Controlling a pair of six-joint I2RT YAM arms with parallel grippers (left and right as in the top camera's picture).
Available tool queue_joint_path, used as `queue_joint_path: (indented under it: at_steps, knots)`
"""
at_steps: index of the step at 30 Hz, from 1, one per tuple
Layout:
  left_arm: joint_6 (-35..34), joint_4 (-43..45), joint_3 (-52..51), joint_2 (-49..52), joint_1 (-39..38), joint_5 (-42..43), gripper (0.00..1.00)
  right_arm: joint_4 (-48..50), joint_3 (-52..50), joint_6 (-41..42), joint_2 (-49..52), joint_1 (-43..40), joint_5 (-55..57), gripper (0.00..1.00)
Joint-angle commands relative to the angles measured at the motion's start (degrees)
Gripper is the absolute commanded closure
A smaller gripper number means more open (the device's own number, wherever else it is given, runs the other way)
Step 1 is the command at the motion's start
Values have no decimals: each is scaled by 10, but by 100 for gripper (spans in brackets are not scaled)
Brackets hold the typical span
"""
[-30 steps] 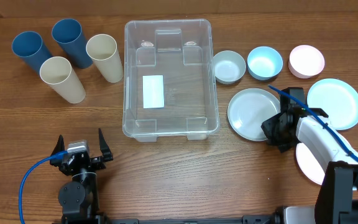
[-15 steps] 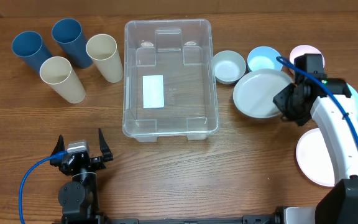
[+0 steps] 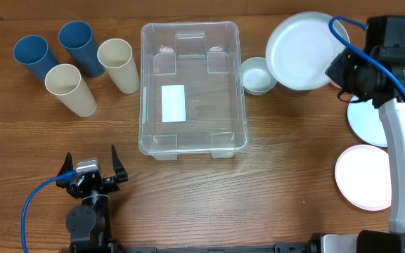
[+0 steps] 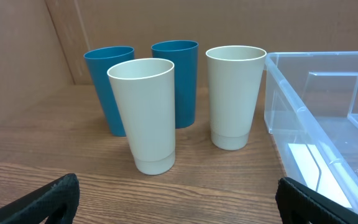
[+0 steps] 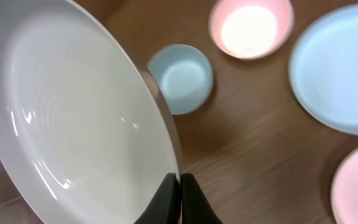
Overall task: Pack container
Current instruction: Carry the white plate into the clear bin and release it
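Your right gripper [image 3: 335, 65] is working with its jaws pinched shut on the rim of the white plate [image 5: 73, 124], and it is carrying that plate tilted, above the far right of the tabletop [image 3: 273, 183]. Your left gripper [image 3: 92, 167] is waiting at the near left, jaws spread wide and holding nothing.

The container [image 3: 213, 105] is sitting empty between the cups [image 3: 67, 88] on the left and the white bowl [image 3: 257, 75] just to its right, long side running near to far. It is probably going to behave as light, thin and fairly stiff, with smooth, slippery walls. A plate landing against a wall is likely to shove it across the wood.

If you are steadying it, you are best taking the moulded rim on the left long side. Since the plate is hanging from one edge pinch, it may swing as you lower it, so be aiming for the open middle.
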Motion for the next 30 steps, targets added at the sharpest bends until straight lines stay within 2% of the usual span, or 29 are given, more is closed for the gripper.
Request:
queue_joint_path:
  at_steps: [1,6,11,20,30]
  knots:
    - [9,1,-2,-5,3,5,0,17,25,-28,-14,41,-74,96]
    - [9,1,-2,-5,3,5,0,46,24,-28,-13,159,-71,96]
    - [9,1,-2,-5,3,5,0,51,10,-8,19,263,-8,96]
    - [9,1,-2,-5,3,5,0,54,-21,8,151,313,-8,96]
    - [9,1,-2,-5,3,5,0,44,-79,9,168,325,-8,96]
